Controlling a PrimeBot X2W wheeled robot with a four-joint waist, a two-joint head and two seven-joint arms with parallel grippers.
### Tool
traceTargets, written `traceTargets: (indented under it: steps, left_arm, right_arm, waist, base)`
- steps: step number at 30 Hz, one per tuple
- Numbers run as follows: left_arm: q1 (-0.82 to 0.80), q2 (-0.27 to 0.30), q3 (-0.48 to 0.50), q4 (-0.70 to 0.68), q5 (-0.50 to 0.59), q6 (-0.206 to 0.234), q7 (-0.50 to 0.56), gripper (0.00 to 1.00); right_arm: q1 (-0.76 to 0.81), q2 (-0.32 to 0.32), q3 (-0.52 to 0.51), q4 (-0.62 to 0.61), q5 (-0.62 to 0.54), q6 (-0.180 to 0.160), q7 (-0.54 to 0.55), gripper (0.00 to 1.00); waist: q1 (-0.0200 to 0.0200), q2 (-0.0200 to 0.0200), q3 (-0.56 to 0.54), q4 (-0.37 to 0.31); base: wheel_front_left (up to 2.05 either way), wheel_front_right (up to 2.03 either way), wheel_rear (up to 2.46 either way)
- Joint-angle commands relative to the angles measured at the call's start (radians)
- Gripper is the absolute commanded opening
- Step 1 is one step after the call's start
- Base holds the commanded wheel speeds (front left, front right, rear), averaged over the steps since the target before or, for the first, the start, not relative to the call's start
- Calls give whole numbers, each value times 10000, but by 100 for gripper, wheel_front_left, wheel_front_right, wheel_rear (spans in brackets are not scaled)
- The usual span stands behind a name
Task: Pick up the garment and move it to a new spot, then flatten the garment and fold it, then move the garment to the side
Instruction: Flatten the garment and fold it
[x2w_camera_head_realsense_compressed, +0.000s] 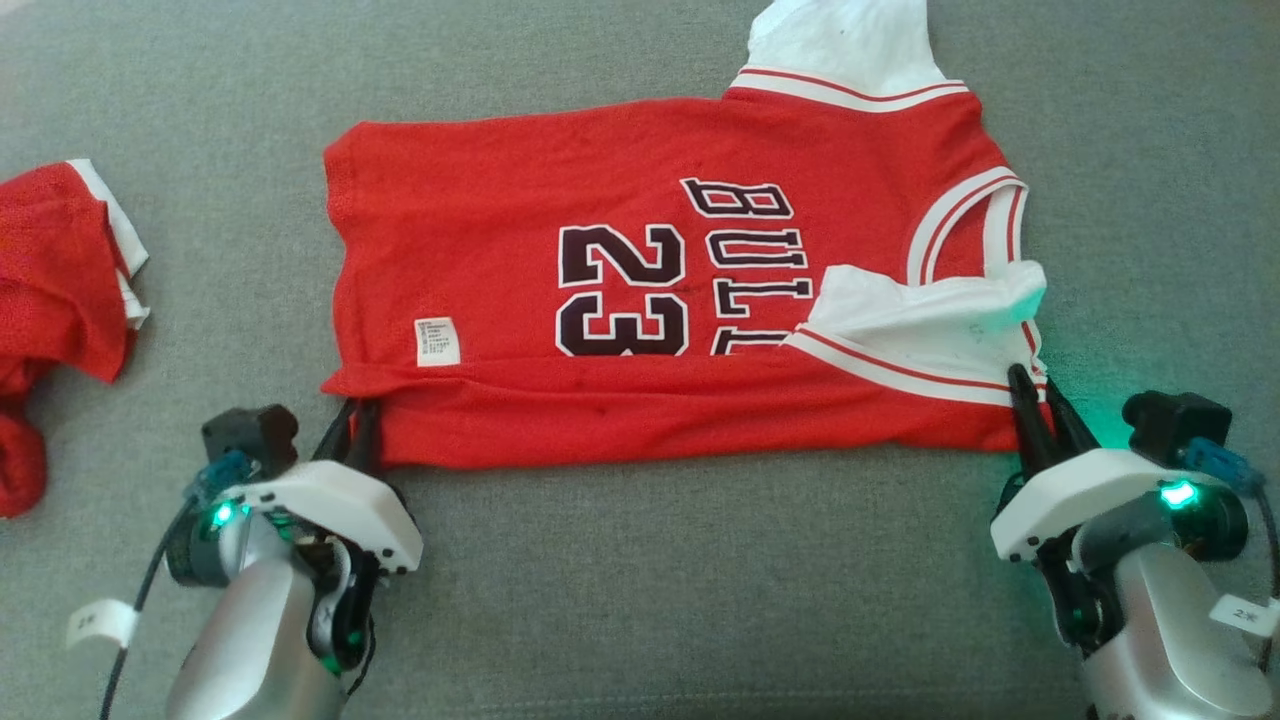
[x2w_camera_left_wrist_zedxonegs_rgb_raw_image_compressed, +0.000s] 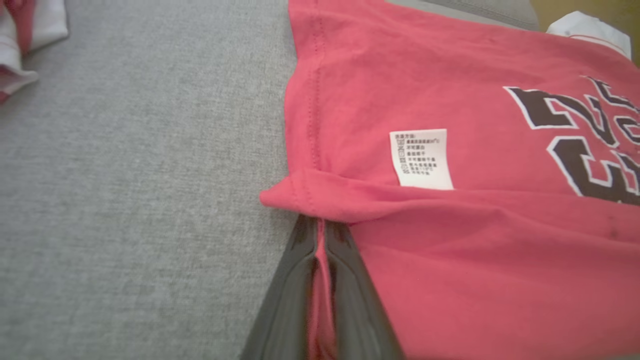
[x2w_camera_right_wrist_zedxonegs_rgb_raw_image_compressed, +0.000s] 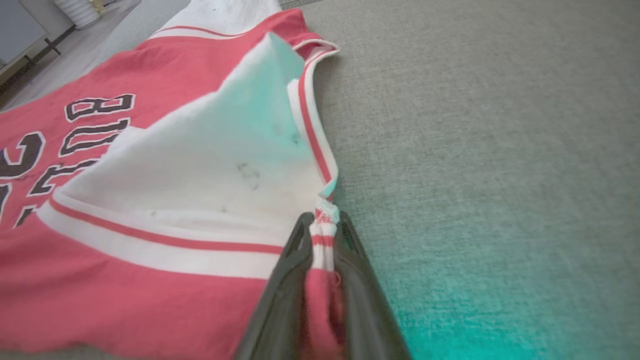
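A red jersey (x2w_camera_head_realsense_compressed: 620, 290) with black "23" and "BULLS" lettering and white sleeves lies spread on the grey surface, its near edge folded over toward the far side. My left gripper (x2w_camera_head_realsense_compressed: 352, 418) is shut on the jersey's near left corner (x2w_camera_left_wrist_zedxonegs_rgb_raw_image_compressed: 320, 240), beside the white care label (x2w_camera_left_wrist_zedxonegs_rgb_raw_image_compressed: 421, 159). My right gripper (x2w_camera_head_realsense_compressed: 1030, 395) is shut on the near right corner at the white, red-striped sleeve trim (x2w_camera_right_wrist_zedxonegs_rgb_raw_image_compressed: 322, 235). The folded-over white sleeve (x2w_camera_right_wrist_zedxonegs_rgb_raw_image_compressed: 220, 170) lies on top of the lettering.
A second red and white garment (x2w_camera_head_realsense_compressed: 55, 290) lies crumpled at the left edge of the grey fabric surface (x2w_camera_head_realsense_compressed: 700, 600). In the right wrist view, a pale floor and furniture (x2w_camera_right_wrist_zedxonegs_rgb_raw_image_compressed: 50, 30) show beyond the surface's far edge.
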Motion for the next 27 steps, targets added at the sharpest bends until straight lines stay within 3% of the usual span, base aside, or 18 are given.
traceTargets:
  steps: [1, 10, 25, 26, 27]
  left_arm:
    - [240, 135, 75, 163, 105, 81, 24, 0]
    - [807, 521, 58, -871, 151, 215, -35, 0]
    - [3344, 1183, 216, -3574, -413, 776, 1790, 0]
    - [3421, 1152, 211, -3692, -453, 813, 1841, 9]
    - [3488, 1138, 195, -3780, -458, 860, 1892, 67]
  right_arm:
    - [200, -86, 228, -41, 53, 65, 115, 0]
    - [1152, -83, 20, -1322, 151, 65, 441, 0]
    - [3988, 395, -453, -4085, 250, 65, 1598, 0]
    - [4020, 407, -454, -4155, 245, 65, 1606, 13]
    - [4034, 418, -463, -4217, 239, 65, 1583, 69]
  waist:
    - [0, 0, -26, 4]
    - [0, 0, -306, 39]
    - [0, 0, -1238, -172]
    - [0, 0, -1259, -181]
    - [0, 0, -1288, -192]
  base:
    - [0, 0, 0]
    - [0, 0, 0]
    - [0, 0, 0]
    - [0, 0, 0]
    - [0, 0, 0]
